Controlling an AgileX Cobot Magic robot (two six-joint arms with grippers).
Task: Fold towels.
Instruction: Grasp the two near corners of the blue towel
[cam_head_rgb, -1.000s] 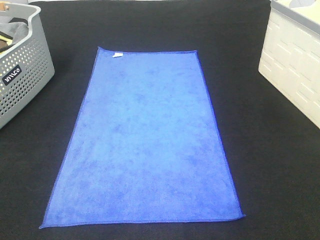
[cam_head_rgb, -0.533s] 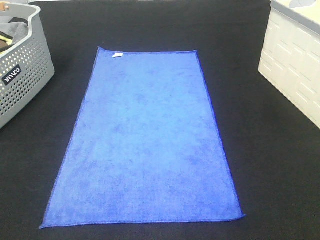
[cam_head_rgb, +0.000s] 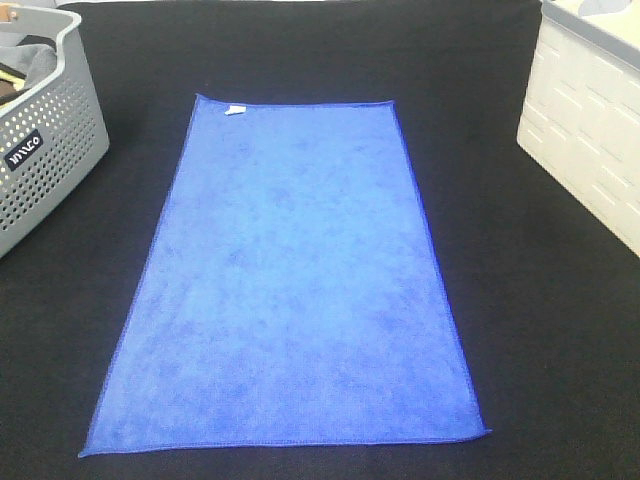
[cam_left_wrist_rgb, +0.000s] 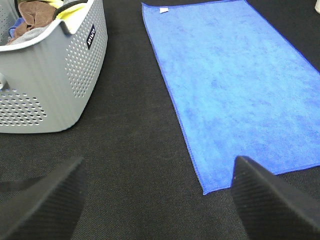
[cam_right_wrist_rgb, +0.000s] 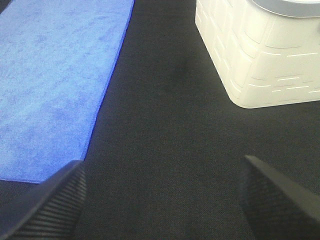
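- Blue towel (cam_head_rgb: 290, 280) spread flat and unfolded at the middle of the black tabletop (cam_head_rgb: 540, 330), long axis running straight away from the arms, one short hem nearest them
- Small white tag (cam_head_rgb: 234, 109) at the far left corner, well out of easy reach
- Left end effector (cam_left_wrist_rgb: 157, 200) released, jaws wide apart, poised well above the tabletop with the towel's near left corner just ahead, closer to one finger than the other
- Right end effector (cam_right_wrist_rgb: 162, 200) likewise released and empty, mostly over bare tabletop; towel's near right corner off to one side, beside or partly behind one finger
- Judged from this: each arm about equally near to its own near corner, so a two-handed pinch of the near hem and a carry toward the far hem looks the likely first fold
- Microfibre pile soft and faintly mottled, darker stitched hem all round; thin and limp by the look of it, likely to drape and to need a pinch right at the edge
- Tabletop cover dark, matte, finely woven, probably some drag under the cloth
- Grey perforated plastic basket (cam_head_rgb: 50, 150) holding clothes at the far left, well apart from the towel
- White moulded bin (cam_head_rgb: 590, 130) with brick-like relief at the far right, also well apart
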